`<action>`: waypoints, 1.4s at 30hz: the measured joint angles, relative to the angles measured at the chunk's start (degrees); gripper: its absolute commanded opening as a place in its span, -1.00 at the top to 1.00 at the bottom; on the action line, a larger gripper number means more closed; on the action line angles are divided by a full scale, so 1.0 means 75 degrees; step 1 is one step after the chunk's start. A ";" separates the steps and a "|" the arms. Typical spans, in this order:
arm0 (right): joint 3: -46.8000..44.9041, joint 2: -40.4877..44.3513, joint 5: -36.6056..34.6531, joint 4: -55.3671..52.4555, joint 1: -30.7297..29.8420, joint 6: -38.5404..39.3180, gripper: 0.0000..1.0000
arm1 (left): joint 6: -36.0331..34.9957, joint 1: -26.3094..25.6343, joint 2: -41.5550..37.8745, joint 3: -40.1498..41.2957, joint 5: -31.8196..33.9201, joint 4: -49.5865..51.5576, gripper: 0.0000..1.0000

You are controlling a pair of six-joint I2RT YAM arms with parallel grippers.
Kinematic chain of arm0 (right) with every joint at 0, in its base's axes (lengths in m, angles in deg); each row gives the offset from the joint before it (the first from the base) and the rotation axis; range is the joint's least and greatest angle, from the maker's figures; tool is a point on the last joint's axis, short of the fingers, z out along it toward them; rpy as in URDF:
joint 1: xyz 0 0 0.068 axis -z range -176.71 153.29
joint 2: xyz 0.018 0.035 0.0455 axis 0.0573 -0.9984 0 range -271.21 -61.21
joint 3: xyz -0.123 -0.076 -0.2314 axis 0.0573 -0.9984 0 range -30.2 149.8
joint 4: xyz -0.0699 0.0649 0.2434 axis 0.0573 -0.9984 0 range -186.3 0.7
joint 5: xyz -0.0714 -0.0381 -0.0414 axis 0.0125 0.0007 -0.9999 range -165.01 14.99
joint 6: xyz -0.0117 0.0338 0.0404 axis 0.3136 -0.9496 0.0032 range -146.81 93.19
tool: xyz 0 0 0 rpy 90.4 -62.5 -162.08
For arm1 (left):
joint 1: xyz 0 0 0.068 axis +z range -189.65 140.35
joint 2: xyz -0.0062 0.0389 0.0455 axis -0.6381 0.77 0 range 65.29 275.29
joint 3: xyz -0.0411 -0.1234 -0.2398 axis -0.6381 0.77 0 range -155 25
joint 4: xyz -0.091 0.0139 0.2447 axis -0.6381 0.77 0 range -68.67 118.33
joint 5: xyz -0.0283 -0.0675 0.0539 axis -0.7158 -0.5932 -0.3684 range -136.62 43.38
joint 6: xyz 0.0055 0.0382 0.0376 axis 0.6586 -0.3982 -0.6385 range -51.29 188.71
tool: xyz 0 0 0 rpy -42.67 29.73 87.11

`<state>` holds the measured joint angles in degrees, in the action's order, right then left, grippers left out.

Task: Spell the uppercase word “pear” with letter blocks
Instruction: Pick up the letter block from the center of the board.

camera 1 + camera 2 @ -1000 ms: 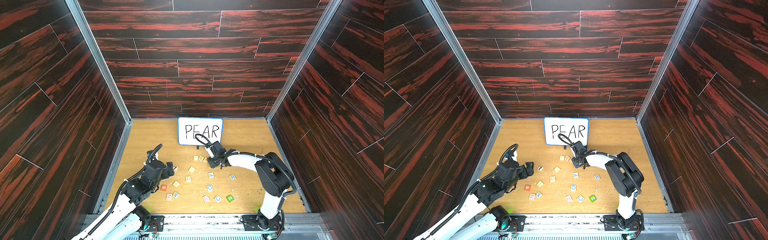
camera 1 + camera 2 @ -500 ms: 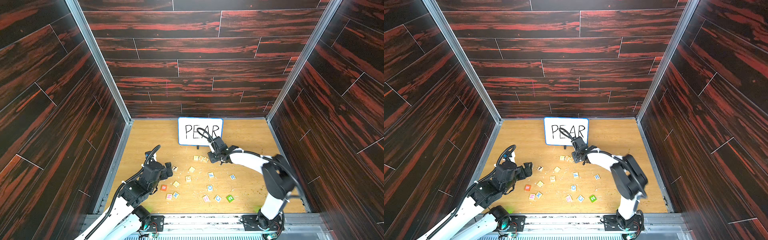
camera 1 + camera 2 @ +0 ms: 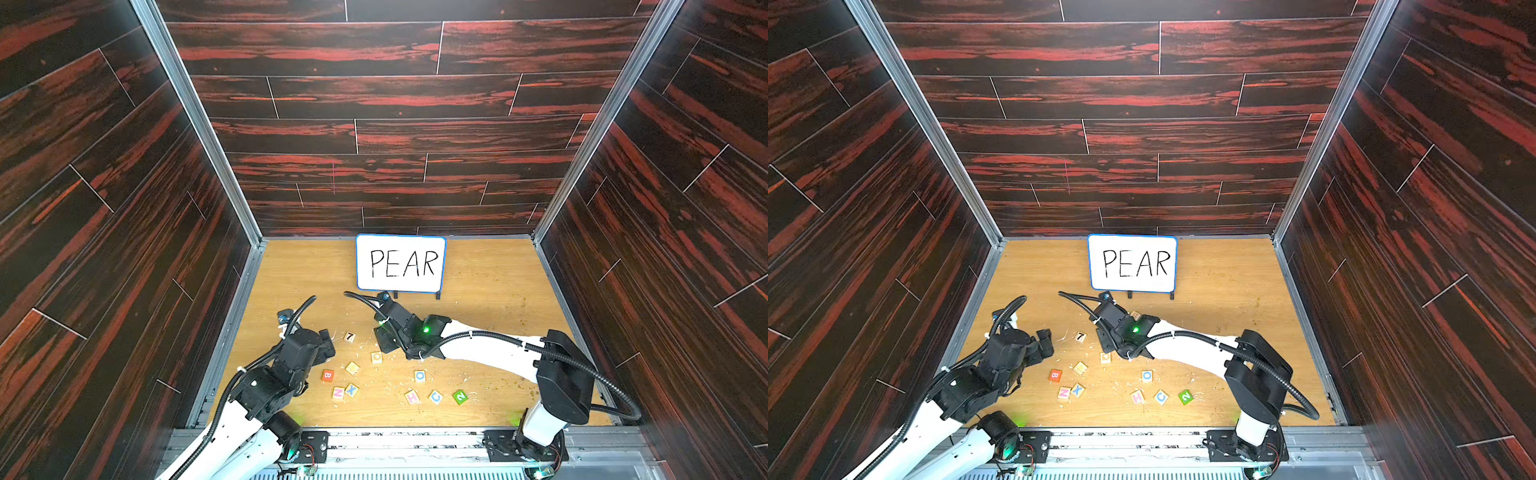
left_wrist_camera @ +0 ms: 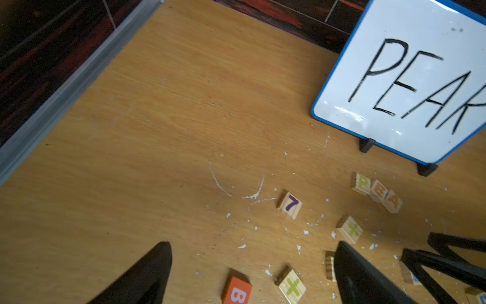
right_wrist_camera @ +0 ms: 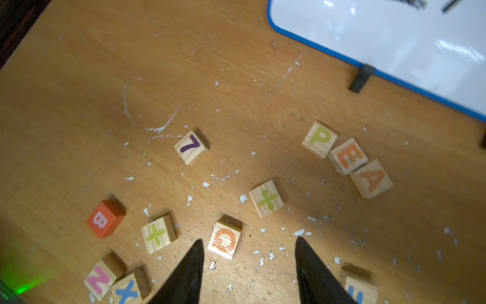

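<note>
Three cubes, the P block (image 5: 319, 139), E block (image 5: 348, 156) and A block (image 5: 372, 179), lie touching in a slightly crooked row at the far centre of the table (image 3: 498, 282), just in front of the whiteboard (image 3: 401, 264). The right gripper (image 5: 249, 265) hovers with its jaws apart, grasping nothing, and an orange-lettered block (image 5: 224, 243) lies by its tips. At near left, the left gripper (image 4: 252, 276) gapes wide and empty just left of the 7 block (image 3: 350, 336).
</note>
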<state>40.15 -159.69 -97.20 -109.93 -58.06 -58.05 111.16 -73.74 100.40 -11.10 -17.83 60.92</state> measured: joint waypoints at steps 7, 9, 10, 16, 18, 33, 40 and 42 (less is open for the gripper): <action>-0.0810 0.0143 -0.0469 -0.0213 0.0321 -0.0909 -0.21 | 0.0079 0.0000 -0.0006 0.0079 0.0055 0.0047 -0.98; -0.1247 0.0399 -0.0513 -0.0312 0.0609 -0.1134 -0.21 | 0.0073 0.0003 0.0079 0.0085 0.0006 -0.0006 -0.98; -0.1533 0.0618 -0.0533 -0.0356 0.0793 -0.1256 -0.21 | 0.0061 0.0003 0.0137 0.0085 -0.0029 -0.0050 -0.98; -0.2719 0.2247 -0.0825 -0.0866 0.1463 -0.1906 -0.21 | -0.0029 0.0006 0.0487 0.0099 -0.0259 -0.0353 -0.98; -0.2900 0.2602 -0.0950 -0.1072 0.1469 -0.2107 -0.22 | -0.0076 0.0009 0.0603 0.0099 -0.0358 -0.0475 -0.98; -0.3689 0.3739 -0.0976 -0.1827 0.1545 -0.2900 -0.20 | -0.0312 0.0009 0.1221 0.0099 -0.1139 -0.1107 -0.98; -0.3669 0.3529 -0.0720 -0.1373 0.1486 -0.2617 -0.20 | -0.0242 0.0009 0.1090 0.0099 -0.0965 -0.0909 -0.98; -0.3614 0.3383 -0.0699 -0.1282 0.1457 -0.2521 -0.20 | -0.0219 0.0009 0.1008 0.0099 -0.0892 -0.0831 -0.98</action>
<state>13.04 -134.31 -102.45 -119.54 -47.13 -76.96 109.53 -73.67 107.96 -10.35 -24.52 54.70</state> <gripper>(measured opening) 0.601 0.990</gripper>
